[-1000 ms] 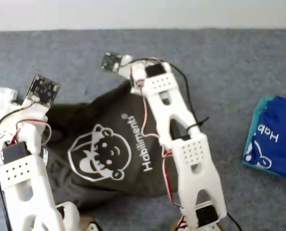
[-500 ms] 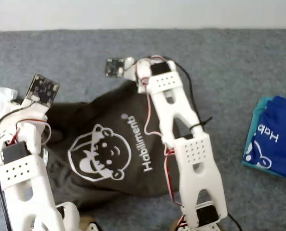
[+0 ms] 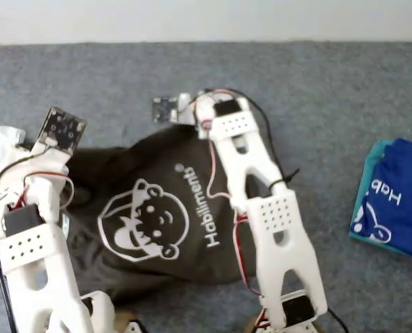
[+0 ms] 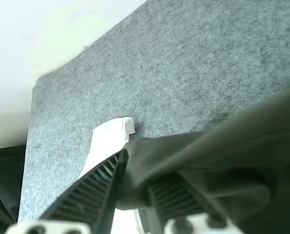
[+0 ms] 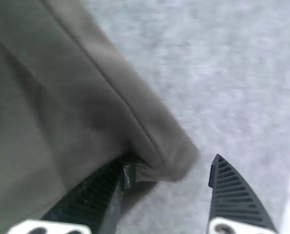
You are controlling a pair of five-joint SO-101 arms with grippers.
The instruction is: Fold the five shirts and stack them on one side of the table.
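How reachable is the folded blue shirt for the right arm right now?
Probably yes: bare grey mat lies between the right gripper and the folded blue shirt. The gripper is open, but one finger sits under the edge of the dark shirt and must slide clear first.

Grey felt-like cloth, matt, fuzzy and coarse: table cover.
Soft knit cloth, matt, with a smooth white print and a stitched hem: dark shirt, centre toward 6 o'clock.
Cloth, matt, white print, over a teal cloth layer: blue shirt, at 3 o'clock.
White plastic, smooth, faint sheen, perforated panels: left arm, right arm.
Black plastic, ribbed, matt: fingers of left gripper and right gripper.
White, smooth, matt: wall, 12 o'clock.
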